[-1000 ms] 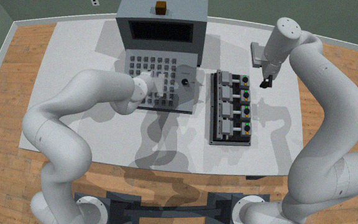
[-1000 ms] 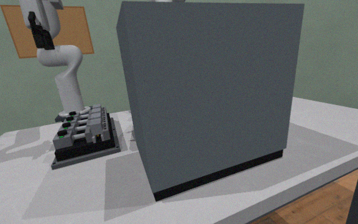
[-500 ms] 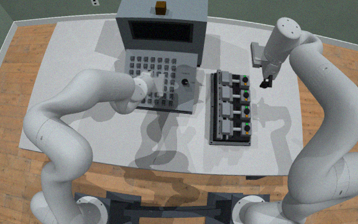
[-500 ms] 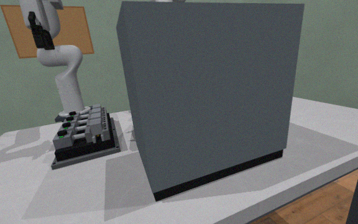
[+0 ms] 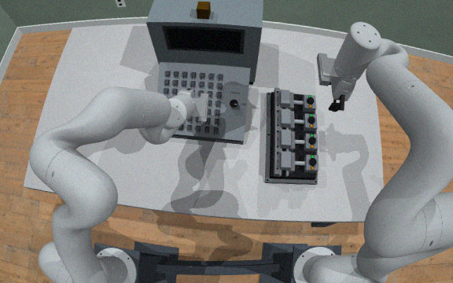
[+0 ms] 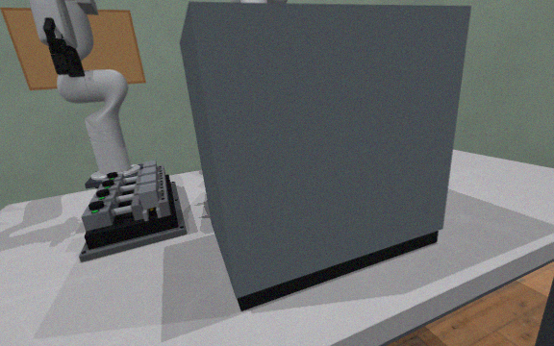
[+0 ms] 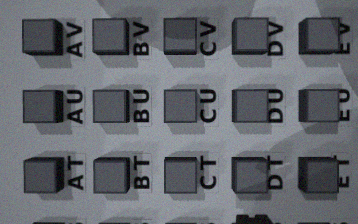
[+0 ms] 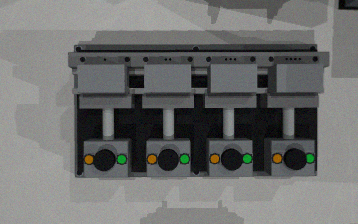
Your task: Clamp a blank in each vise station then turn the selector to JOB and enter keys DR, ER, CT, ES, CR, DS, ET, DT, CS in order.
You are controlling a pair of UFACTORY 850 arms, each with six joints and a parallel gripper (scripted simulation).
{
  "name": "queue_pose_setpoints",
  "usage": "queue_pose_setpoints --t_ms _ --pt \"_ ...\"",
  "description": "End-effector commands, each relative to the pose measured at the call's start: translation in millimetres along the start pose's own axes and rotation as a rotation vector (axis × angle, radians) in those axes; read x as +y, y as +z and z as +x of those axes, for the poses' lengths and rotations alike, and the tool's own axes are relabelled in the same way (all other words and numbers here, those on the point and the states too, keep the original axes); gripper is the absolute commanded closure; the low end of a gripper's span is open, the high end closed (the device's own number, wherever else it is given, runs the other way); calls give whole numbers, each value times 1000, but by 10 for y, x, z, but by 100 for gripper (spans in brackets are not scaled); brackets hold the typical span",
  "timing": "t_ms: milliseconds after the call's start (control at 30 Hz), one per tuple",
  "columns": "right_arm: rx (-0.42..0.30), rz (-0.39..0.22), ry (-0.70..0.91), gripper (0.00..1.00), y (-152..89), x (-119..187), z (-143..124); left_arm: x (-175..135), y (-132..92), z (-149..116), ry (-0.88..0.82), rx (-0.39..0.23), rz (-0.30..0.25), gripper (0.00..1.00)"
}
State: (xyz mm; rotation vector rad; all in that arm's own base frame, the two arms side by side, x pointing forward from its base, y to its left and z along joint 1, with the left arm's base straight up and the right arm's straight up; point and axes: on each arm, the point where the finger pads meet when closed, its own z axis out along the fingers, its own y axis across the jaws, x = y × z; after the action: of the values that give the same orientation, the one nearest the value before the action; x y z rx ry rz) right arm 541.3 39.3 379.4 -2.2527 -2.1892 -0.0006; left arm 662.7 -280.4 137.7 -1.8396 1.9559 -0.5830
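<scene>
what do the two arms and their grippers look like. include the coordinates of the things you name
Both the left arm (image 5: 81,185) and the right arm (image 5: 435,118) (image 6: 106,139) are smooth, pale grey-white, with thick rounded tubular links, thin seam lines and small dark dots; no cables show. The right gripper (image 5: 336,104) has black, angular, blocky fingers. Of the left gripper, only a little black, notched tip (image 7: 253,219) shows at the bottom of its wrist view.

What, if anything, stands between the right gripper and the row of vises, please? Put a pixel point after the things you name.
Nothing visible does: the right gripper (image 5: 336,105) hangs open beside the vises (image 5: 286,119) (image 6: 148,192) (image 8: 167,78), and the right wrist view shows them unobstructed.
</scene>
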Motion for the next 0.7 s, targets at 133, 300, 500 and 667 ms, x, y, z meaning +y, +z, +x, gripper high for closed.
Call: queue_pose_setpoints --t_ms 133,300,500,667 --pt "0 -2 0 0 -11 6 0 -13 -101 3 0 1 2 100" --pt "0 -2 0 0 -11 6 0 -73 -101 -27 0 1 2 100" --pt "0 -2 0 0 -11 6 0 -549 -102 -266 0 1 2 100" --pt "0 -2 0 0 -11 6 0 -694 -102 -338 0 1 2 100"
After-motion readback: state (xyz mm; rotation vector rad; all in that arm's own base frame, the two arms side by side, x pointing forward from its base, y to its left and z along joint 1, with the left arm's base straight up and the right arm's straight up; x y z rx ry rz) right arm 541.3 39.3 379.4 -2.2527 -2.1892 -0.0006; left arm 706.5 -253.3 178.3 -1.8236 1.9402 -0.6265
